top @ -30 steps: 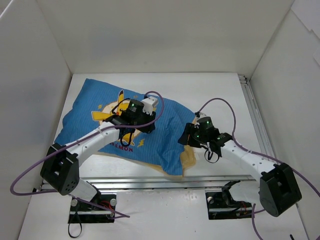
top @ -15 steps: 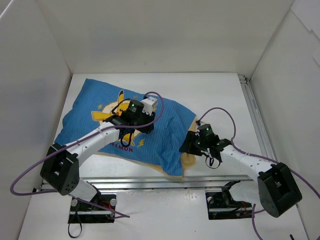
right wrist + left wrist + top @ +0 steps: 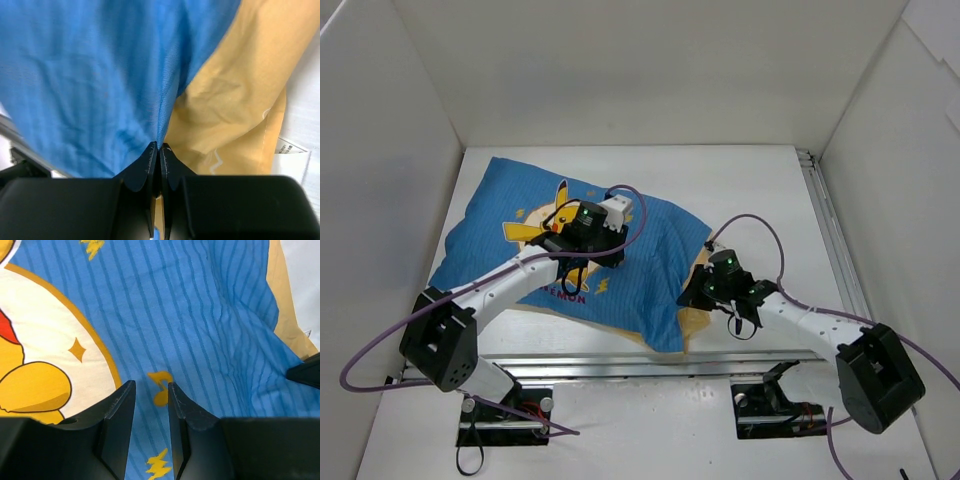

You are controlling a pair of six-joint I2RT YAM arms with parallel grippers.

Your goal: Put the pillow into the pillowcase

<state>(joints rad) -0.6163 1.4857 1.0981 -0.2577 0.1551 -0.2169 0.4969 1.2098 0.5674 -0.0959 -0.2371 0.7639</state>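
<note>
1. Likely light and limp, the pillowcase (image 3: 485,215) is lying flat on the desk (image 3: 750,185); the pillow is not showing.
2. The right tool (image 3: 158,148) is pinching the blue hem, probably the best hold; the left tool (image 3: 150,390) is hovering, slightly parted and empty.
3. Printed letters (image 3: 567,297) ending "EMON" are showing; the white tag (image 3: 292,150) is showing nothing legible.

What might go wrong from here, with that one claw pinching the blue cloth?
1. The right gripper is shut on just a thin fold of the pillowcase at its blue edge, so the fabric might slip free.
2. The left gripper is open over the fabric and holds nothing, so a tug could drag the whole case, whose corner lies close to the near edge of the table.
</note>
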